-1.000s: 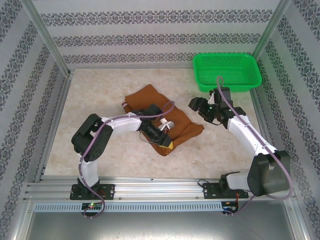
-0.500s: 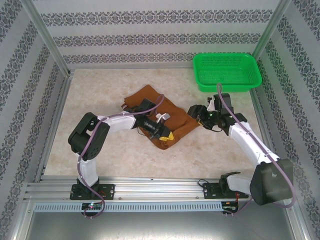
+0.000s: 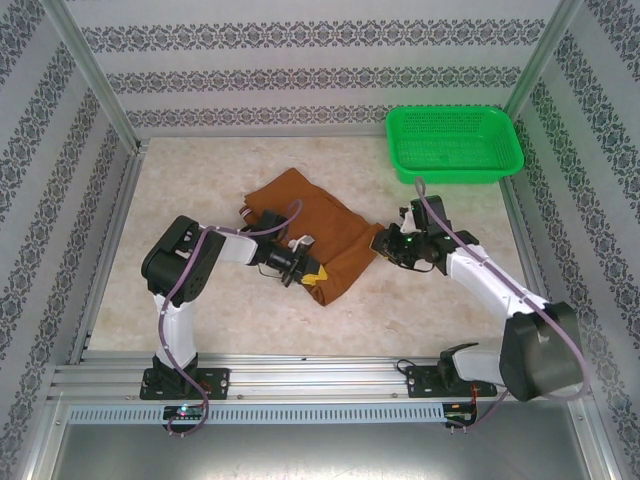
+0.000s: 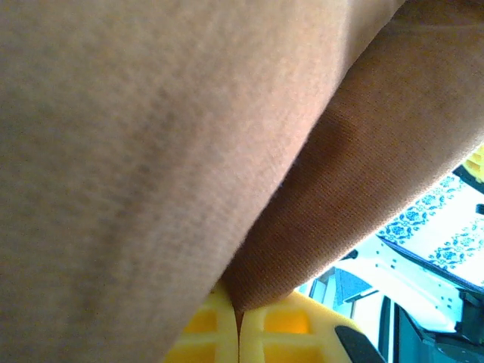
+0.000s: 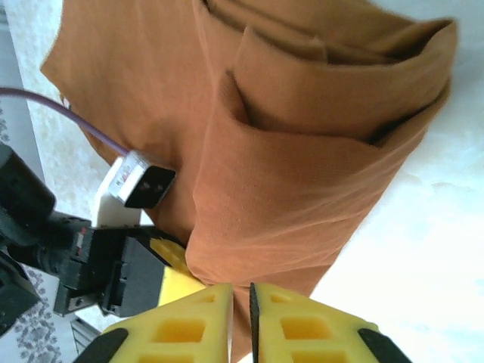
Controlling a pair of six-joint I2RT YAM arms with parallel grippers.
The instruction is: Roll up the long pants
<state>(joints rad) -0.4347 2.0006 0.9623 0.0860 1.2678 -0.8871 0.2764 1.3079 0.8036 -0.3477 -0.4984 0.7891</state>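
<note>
High rear overview; wrist cameras tight on long pants (image 5: pixel 287 174)

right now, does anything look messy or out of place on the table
Only the long pants: a loose, lopsided bundle lying diagonally, with layers gaping at one end in the right wrist view. The left gripper pinches its cloth; the right gripper is still closing. The green basket sits upright.
</note>
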